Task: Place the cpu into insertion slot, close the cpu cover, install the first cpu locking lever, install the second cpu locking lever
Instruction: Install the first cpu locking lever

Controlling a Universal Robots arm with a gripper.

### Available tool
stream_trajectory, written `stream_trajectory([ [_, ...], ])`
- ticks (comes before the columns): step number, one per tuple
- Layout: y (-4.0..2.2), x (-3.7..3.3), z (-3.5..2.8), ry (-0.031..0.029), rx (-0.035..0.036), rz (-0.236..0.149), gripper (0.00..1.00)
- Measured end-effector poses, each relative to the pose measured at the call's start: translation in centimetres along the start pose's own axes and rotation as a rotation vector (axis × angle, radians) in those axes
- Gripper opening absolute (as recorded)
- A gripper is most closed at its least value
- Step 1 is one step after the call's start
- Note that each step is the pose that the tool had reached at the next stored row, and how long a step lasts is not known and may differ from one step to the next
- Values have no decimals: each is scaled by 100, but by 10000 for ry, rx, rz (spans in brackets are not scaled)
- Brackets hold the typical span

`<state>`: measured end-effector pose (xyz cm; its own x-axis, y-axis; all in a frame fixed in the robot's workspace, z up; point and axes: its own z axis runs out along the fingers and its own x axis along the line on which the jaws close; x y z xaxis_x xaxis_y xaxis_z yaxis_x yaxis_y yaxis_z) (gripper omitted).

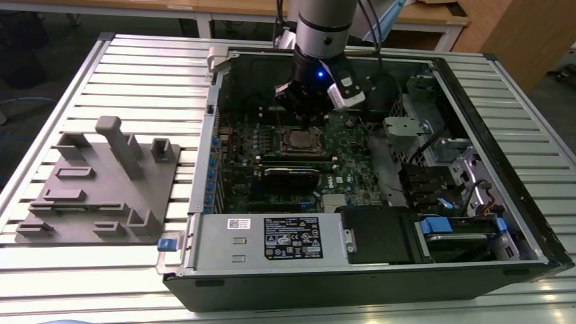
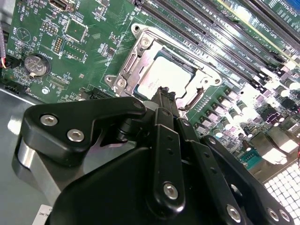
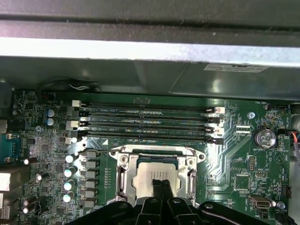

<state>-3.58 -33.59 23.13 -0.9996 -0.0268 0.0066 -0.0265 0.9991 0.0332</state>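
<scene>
Hanging down into the open computer case (image 1: 360, 287), the gripper (image 2: 163, 93) has its fingers pinched together with nothing between them, tips right over the cpu (image 2: 157, 75). It lies flat in the insertion slot (image 3: 192, 180), far part of the motherboard (image 1: 351, 169), memory slots (image 3: 147, 122) just beyond. The cpu cover (image 2: 143, 63) looks laid down round the chip, hard to be sure from here. Grey fixture tray (image 1: 99, 182) sits on the table (image 1: 135, 74) at the exterior view's left, well apart.

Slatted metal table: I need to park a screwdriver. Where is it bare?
The slatted metal table is bare behind the grey plastic fixture block and in front of it. The open black computer case is crowded, gripper included.
</scene>
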Motion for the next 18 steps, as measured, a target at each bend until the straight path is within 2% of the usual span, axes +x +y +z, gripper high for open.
stream_trajectory([
  [18,2,1,-72,1,2,0,10],
])
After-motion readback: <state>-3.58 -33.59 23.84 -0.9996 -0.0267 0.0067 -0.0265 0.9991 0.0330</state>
